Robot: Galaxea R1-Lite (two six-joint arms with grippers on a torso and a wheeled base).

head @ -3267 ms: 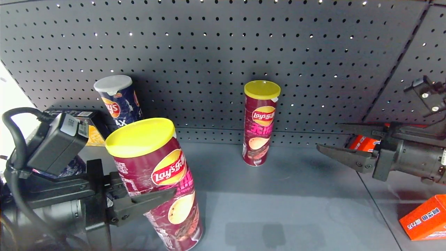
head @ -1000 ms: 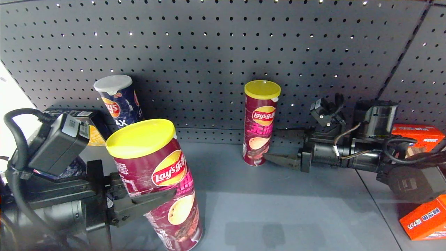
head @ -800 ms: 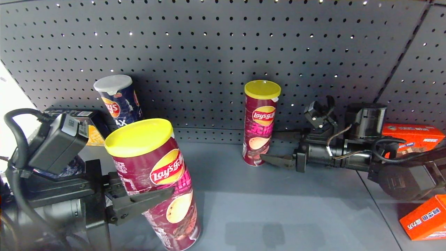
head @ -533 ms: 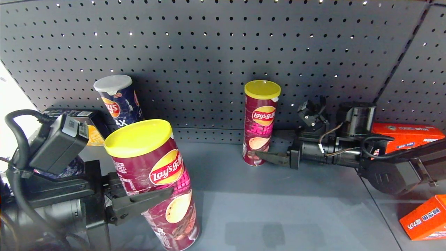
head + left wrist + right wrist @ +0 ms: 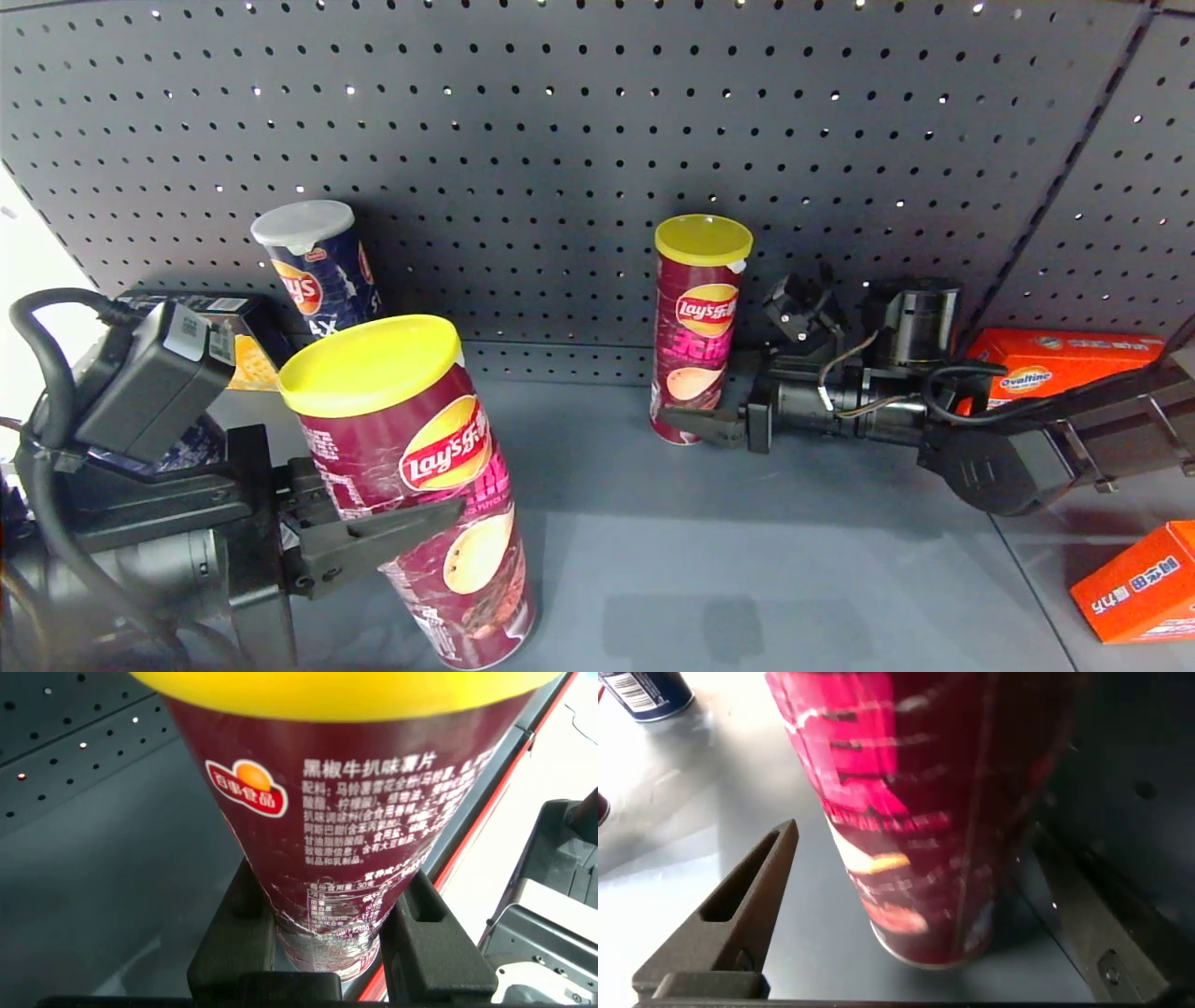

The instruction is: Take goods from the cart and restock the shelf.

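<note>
Left gripper (image 5: 334, 917) is clenched on a tilted maroon chip can (image 5: 411, 467) at 7 o'clock, low over the shelf (image 5: 747, 560) and, I judge, not yet released; whether its base touches is unclear. At 10 o'clock a blue can (image 5: 317, 271) stands stocked. Near centre, toward 12 o'clock, the right gripper (image 5: 910, 873) is spread either side of a second maroon can (image 5: 700, 317), far finger hidden. What the cart holds I cannot tell.

Blue chip can (image 5: 317, 271), white lid, stands by the pegboard (image 5: 560, 121), back left. Dark box (image 5: 233, 341) lies just beside it. Far right: one orange box (image 5: 1064, 369) by the pegboard, another orange carton (image 5: 1134, 583) nearer the front.
</note>
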